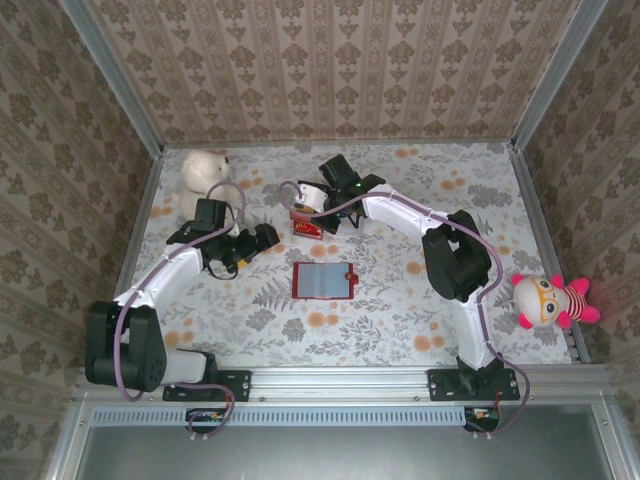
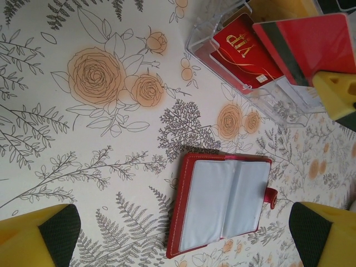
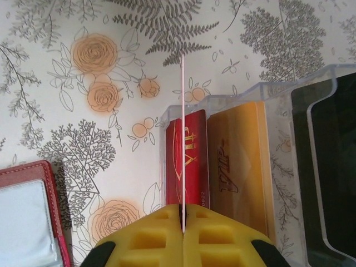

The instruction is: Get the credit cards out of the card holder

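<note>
While the left gripper hangs spread wide to the left of the holder, the right gripper pinches a card above the tray, probably next to lower and release it.

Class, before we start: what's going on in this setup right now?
The right tool is shut on a thin red card with a dark stripe, holding it above a clear plastic tray that holds a red VIP card and a gold VIP card. The small red book-like card holder lies open on the flowered table, its visible sleeves looking empty. The left tool hangs open near it, touching nothing.
</note>
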Controlling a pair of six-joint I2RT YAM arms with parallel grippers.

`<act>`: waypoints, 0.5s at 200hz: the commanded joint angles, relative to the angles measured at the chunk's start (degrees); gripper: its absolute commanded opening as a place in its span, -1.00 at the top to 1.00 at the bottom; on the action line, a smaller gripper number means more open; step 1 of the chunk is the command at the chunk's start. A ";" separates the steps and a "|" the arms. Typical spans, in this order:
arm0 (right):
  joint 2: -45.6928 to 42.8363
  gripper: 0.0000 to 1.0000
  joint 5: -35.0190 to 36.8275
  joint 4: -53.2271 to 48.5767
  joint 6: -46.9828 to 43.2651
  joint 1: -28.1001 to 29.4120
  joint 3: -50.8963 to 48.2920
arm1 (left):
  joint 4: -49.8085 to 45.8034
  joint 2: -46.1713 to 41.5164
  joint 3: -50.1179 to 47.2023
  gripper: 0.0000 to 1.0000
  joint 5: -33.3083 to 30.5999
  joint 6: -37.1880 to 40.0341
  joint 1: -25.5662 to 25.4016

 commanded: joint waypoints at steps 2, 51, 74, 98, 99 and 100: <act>1.58 1.00 1.58 -2.14 -2.23 0.37 2.22 | 0.17 0.57 -0.62 -1.00 -1.64 -0.34 -0.16; 2.99 1.00 4.88 -1.79 -3.86 0.47 2.66 | 0.34 -0.06 -1.35 -1.00 -2.62 -0.84 0.10; 3.94 1.00 4.25 -1.84 -4.82 0.51 3.13 | 0.28 -0.30 -1.62 -1.00 -3.51 -0.90 0.33; 4.26 0.99 4.69 -0.79 -5.11 0.49 3.12 | 0.42 -0.77 -2.00 -1.00 -4.02 -0.90 0.65; 4.30 0.99 4.70 -0.72 -5.08 0.54 3.09 | 0.42 -0.79 -1.97 -1.00 -4.02 -0.89 0.64; 4.32 0.99 4.75 -0.68 -5.10 0.52 3.08 | 0.43 -0.80 -1.95 -1.00 -4.02 -0.89 0.63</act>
